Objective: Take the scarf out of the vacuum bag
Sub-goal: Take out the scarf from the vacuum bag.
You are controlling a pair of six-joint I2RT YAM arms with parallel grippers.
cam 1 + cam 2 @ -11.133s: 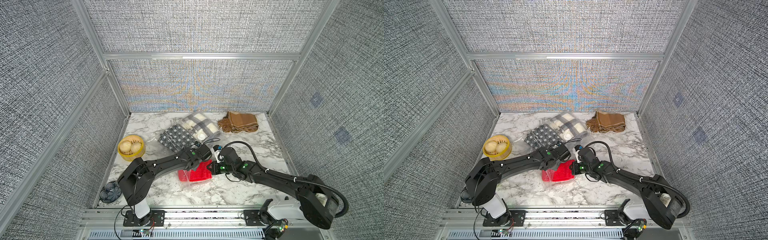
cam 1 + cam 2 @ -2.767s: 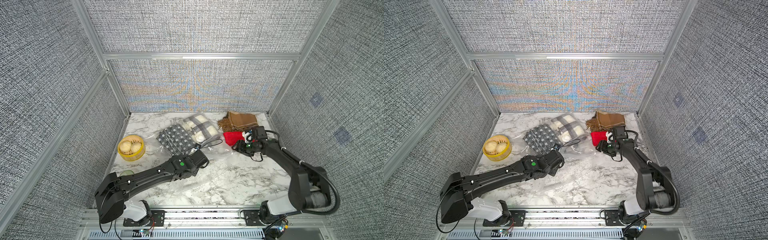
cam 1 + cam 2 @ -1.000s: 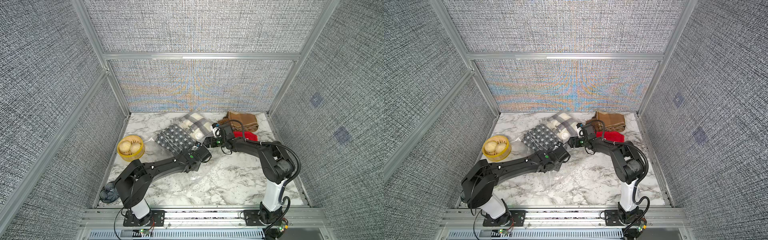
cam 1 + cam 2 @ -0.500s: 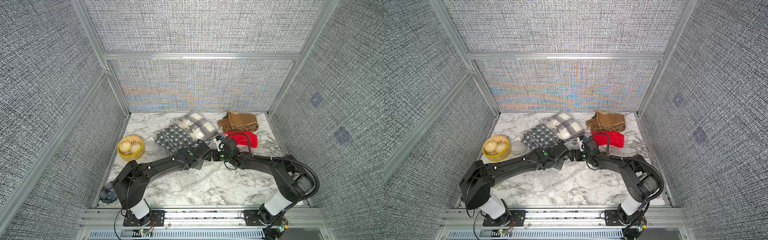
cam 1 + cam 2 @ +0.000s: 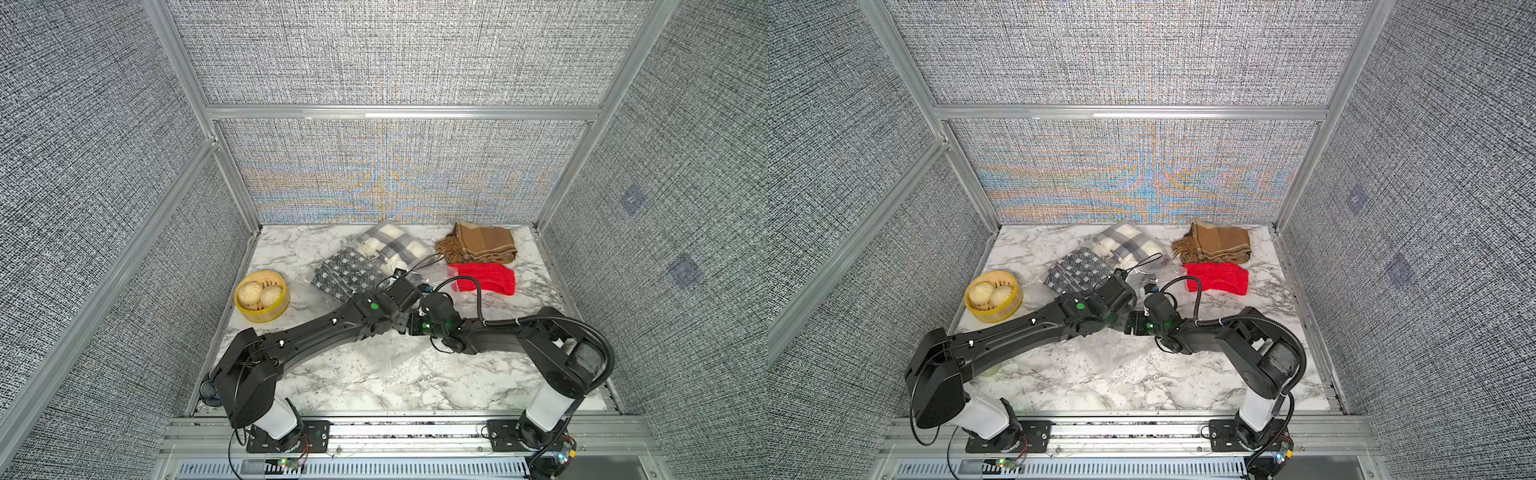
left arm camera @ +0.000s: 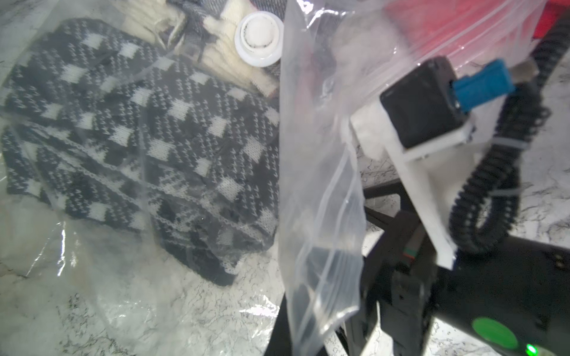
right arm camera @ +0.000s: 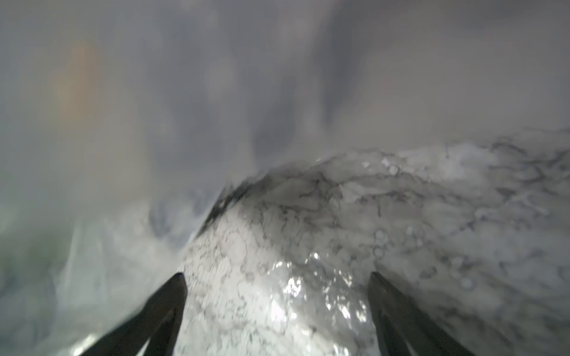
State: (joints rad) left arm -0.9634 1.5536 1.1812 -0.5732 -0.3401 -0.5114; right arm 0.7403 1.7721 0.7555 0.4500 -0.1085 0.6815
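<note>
At the left, one bamboo steamer point(image 5: 261, 296) holds two buns that I can count. It sits near the one vacuum bag point(image 5: 397, 365), so a hard tug on the bag could shove it. Inside the bag, toward the far middle of the worktop point(image 5: 478, 386), lie two scarves, one black-and-white check scarf point(image 5: 349, 274) and one grey-and-cream plaid scarf point(image 5: 392, 245), beside the single white valve point(image 6: 258, 38). The left arm point(image 5: 316, 332) has its jaws pinched shut on a fold of the bag's film. That thin, slick film may slip free and let the mouth collapse. The right arm point(image 5: 490, 332), close against it, has its jaws spread wide and empty over crinkled plastic. Closing there may catch film rather than wool, and the two wrists may knock. At the far right, two more scarves lie outside the bag: one brown fringed scarf point(image 5: 482, 245) and one red knitted scarf point(image 5: 486, 279).
</note>
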